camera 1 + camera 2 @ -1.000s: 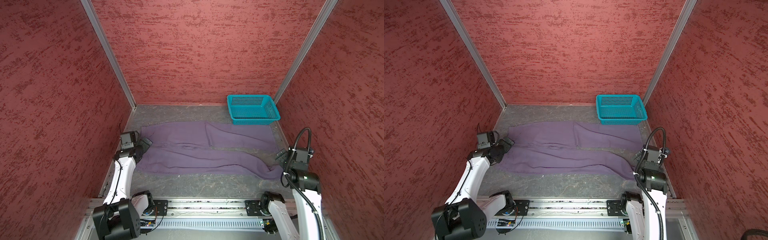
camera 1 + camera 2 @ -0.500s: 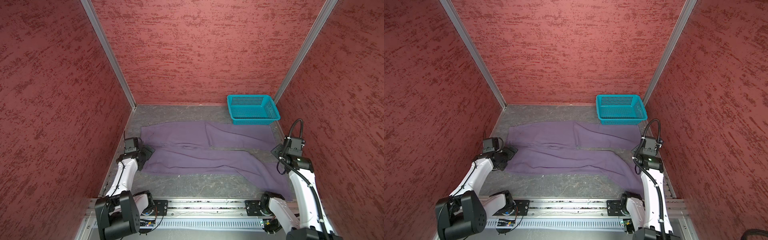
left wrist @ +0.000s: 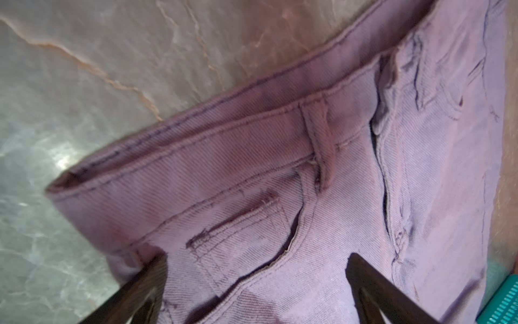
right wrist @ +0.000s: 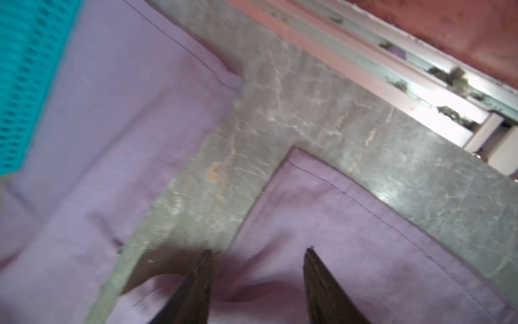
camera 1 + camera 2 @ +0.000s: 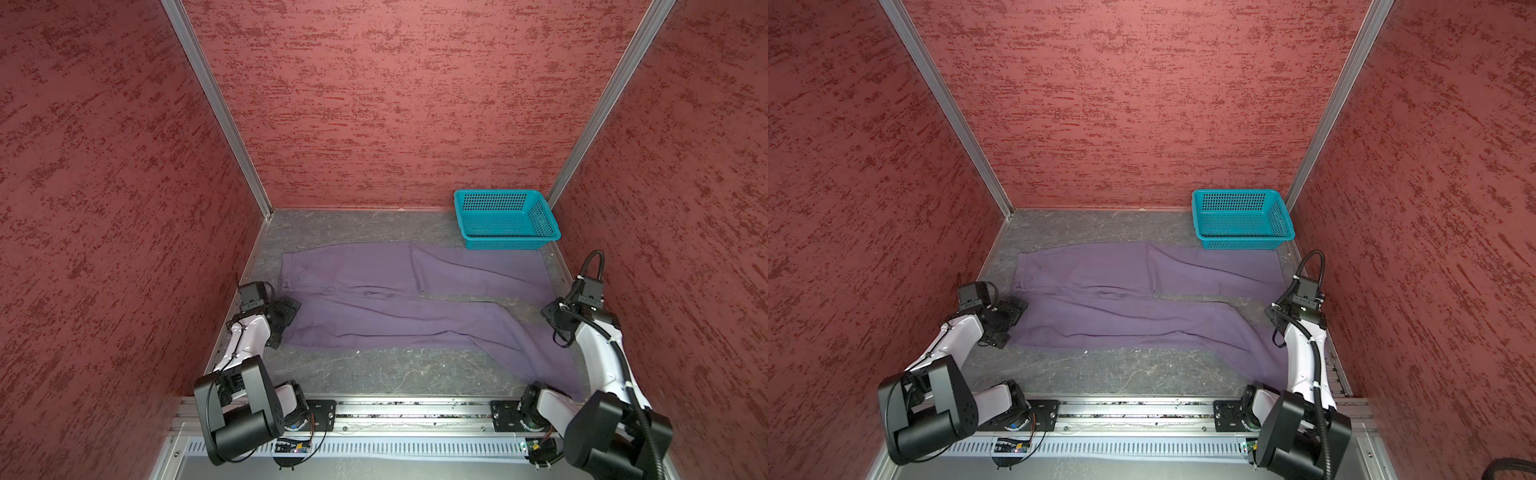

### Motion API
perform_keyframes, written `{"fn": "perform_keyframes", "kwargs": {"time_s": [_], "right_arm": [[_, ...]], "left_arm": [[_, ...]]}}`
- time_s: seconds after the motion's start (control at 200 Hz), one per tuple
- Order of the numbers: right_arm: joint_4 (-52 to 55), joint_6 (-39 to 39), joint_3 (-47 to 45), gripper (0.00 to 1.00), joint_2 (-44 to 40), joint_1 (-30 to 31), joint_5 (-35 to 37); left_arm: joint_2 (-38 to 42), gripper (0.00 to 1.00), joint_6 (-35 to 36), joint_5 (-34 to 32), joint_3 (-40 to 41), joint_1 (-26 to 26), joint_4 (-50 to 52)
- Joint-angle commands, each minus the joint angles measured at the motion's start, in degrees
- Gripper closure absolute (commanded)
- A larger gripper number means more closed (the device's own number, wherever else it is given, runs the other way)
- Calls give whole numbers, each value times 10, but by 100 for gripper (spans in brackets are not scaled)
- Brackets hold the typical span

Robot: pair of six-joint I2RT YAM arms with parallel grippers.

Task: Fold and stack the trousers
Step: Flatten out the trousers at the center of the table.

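The purple trousers (image 5: 374,299) (image 5: 1108,307) lie flat across the table, waistband at the left and both legs running right. The near leg bends toward the front right corner. My left gripper (image 5: 291,309) (image 5: 1015,309) is open over the waistband (image 3: 224,146); in the left wrist view its fingertips (image 3: 255,258) straddle the pocket area. My right gripper (image 5: 550,316) (image 5: 1273,313) sits low over the near leg by its hem (image 4: 364,213). Its jaws (image 4: 258,249) stand apart with a soft ridge of fabric between them, not pinched.
A teal mesh basket (image 5: 505,220) (image 5: 1241,218) (image 4: 25,84) stands at the back right corner, touching the far leg (image 4: 126,112). Red walls close in three sides. A metal rail (image 5: 415,409) runs along the front edge with both arm bases on it.
The near leg's end now lies bent toward the front right corner. My right arm has come down by the right wall. My left gripper slid slightly forward along the waistband.
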State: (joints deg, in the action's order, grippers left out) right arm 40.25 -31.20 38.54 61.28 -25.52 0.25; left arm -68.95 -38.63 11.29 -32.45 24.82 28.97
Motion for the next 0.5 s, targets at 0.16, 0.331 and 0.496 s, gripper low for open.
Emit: {"fn": "perform_keyframes", "kwargs": {"time_s": [0.16, 0.331, 0.496], "right_arm": [[-79, 16, -33, 19, 61, -42, -24], [-149, -7, -44, 17, 113, -68, -51], [-198, -22, -35, 20, 174, -77, -71]], "left_arm": [[45, 1, -2, -21, -8, 37, 8], [75, 1, -1, -44, -30, 38, 41], [89, 1, -7, -23, -33, 37, 44]]}}
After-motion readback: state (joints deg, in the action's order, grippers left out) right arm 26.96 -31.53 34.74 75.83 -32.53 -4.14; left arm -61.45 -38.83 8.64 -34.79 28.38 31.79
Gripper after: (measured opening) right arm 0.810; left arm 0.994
